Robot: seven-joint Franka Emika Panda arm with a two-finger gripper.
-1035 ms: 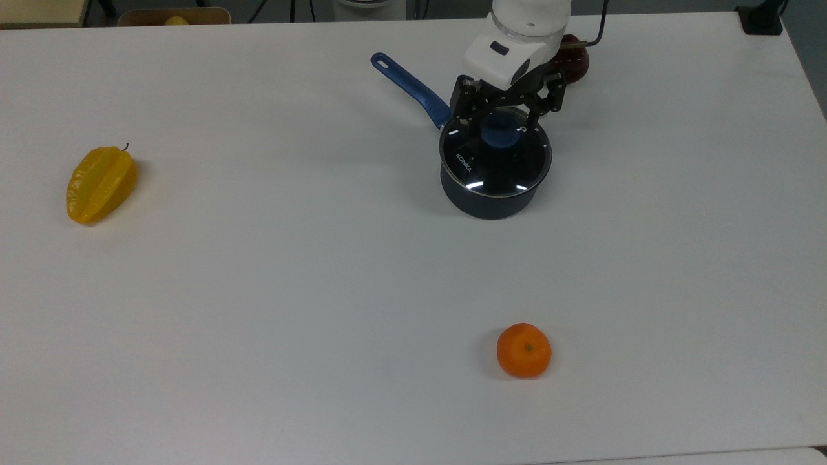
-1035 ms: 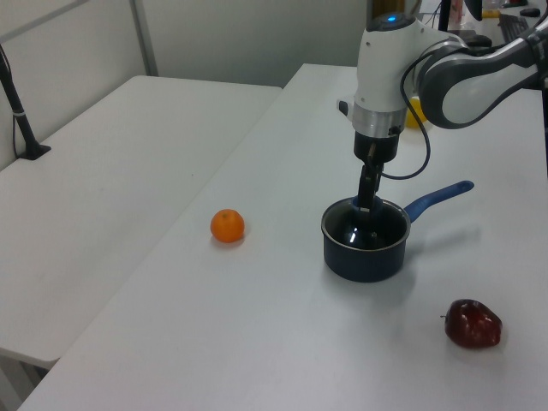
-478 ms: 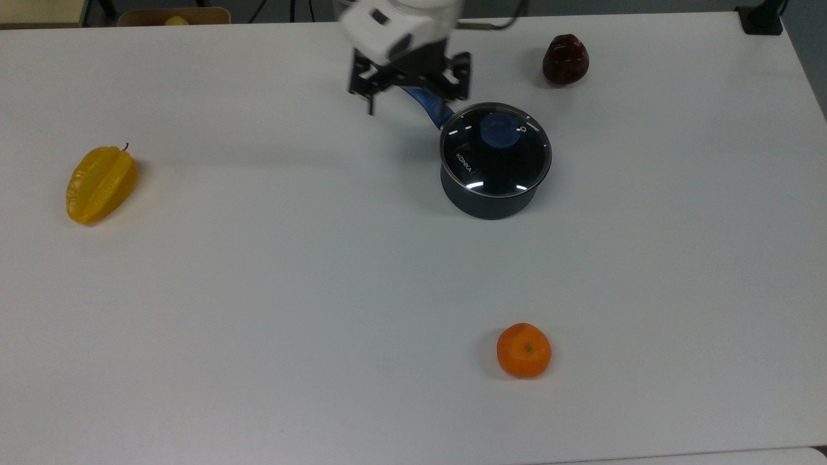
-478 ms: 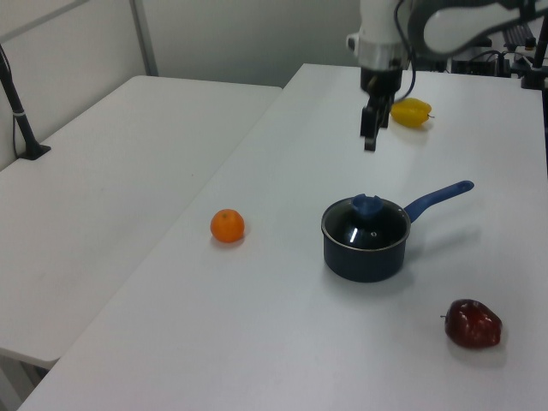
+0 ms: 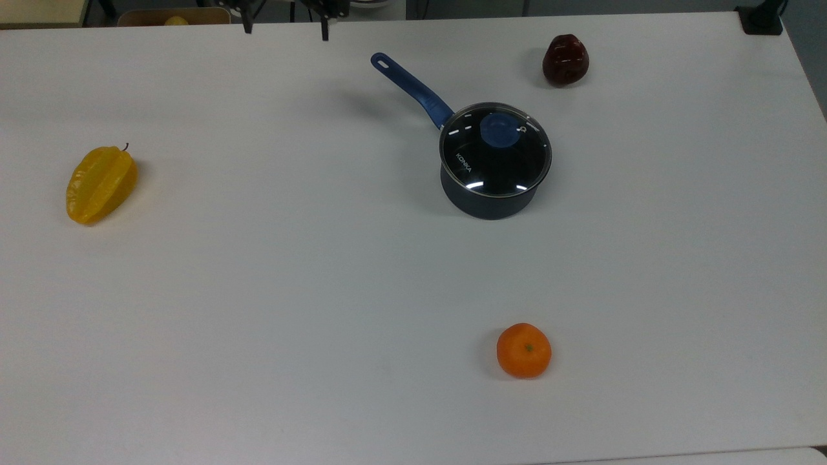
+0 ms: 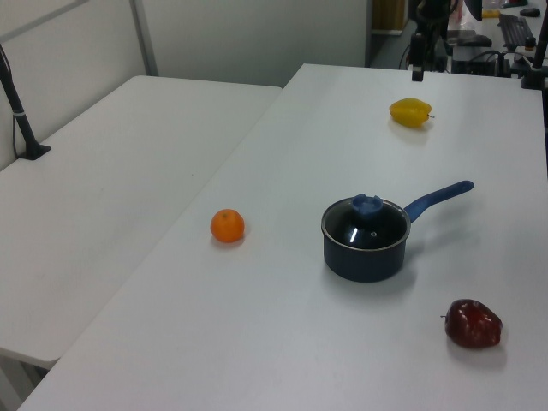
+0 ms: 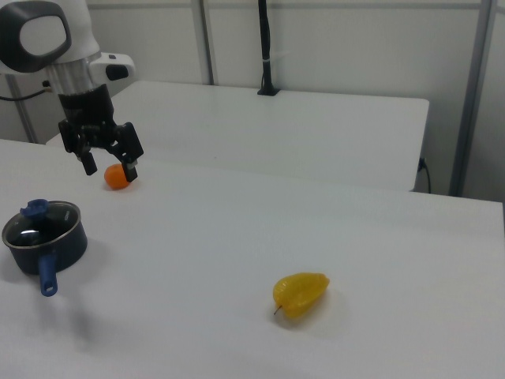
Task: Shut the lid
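The glass lid (image 5: 495, 155) with its blue knob (image 5: 499, 129) lies flat on the dark saucepan (image 5: 484, 200), covering its whole rim. The same lid (image 6: 366, 224) (image 7: 38, 220) sits level in the left and right views. The pan's blue handle (image 5: 410, 87) points to the top view's upper left. My gripper (image 7: 110, 167) hangs open and empty, high above the table and well away from the pan. In the top view the gripper (image 5: 285, 27) is at the upper edge, left of the handle's end. The gripper (image 6: 417, 67) is at the far end in the left view.
A yellow starfruit (image 5: 100, 184) lies at the top view's left. An orange (image 5: 524, 350) sits toward the front. A dark red apple (image 5: 565, 59) rests beyond the pan at the back right. The white table (image 5: 258, 290) is wide and bare between them.
My gripper let go of the lid's knob, rose, and swung away to the top view's upper left. The lid stays on the saucepan and nothing else moved.
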